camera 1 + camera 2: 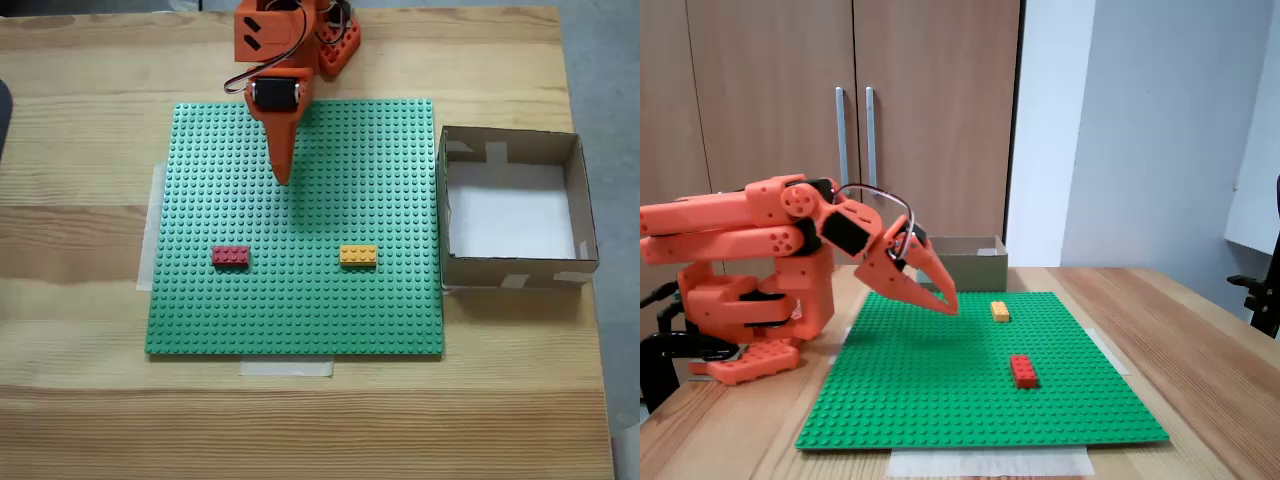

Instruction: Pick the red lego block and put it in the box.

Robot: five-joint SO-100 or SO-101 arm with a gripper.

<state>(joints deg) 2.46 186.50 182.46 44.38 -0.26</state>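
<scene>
Box [515,268] empty — red lego block [231,256] on baseplate [300,310].

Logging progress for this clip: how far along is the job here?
Nothing done yet: the red block sits on the baseplate, and the box holds nothing. The gripper hangs shut above the baseplate, short of the block. Reach, grasp, carry and drop all remain.

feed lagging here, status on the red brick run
Gripper shut, holding nothing, above the baseplate. Red brick on the baseplate, untouched. Box empty. Yellow brick lies between red brick and box.
</scene>
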